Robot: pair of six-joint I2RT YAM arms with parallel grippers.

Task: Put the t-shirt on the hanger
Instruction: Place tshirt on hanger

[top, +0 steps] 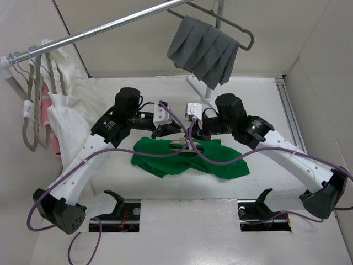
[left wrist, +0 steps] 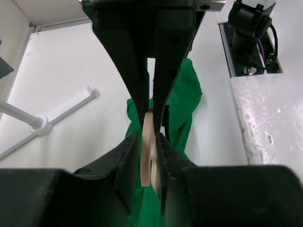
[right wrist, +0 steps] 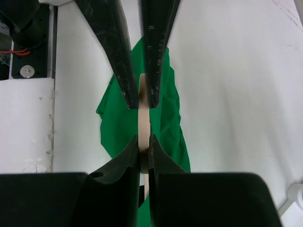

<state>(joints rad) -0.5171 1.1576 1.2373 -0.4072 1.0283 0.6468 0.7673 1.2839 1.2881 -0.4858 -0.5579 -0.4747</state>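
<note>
The bright green t-shirt (top: pixel 220 163) hangs on the beige hanger above the white table in the middle. The beige hanger (top: pixel 179 144) is held inside it, edge-on between both grippers. My left gripper (top: pixel 168 131) comes from the left and is slightly open around the hanger (left wrist: pixel 147 161), with the t-shirt (left wrist: pixel 182 104) below. My right gripper (top: pixel 194 138) comes from the right and is shut on the hanger (right wrist: pixel 143 120) over the t-shirt (right wrist: pixel 116 118). The two grippers (left wrist: pixel 147 137) (right wrist: pixel 143 139) face each other tip to tip. Most of the hanger is hidden by the t-shirt.
A metal rail (top: pixel 110 25) crosses the back. A grey hanger with grey pleated cloth (top: pixel 207 49) hangs from it at the centre back. Grey hangers with white and pink garments (top: pixel 55 110) hang at the left. A white stand foot (top: pixel 201 91) sits behind the grippers.
</note>
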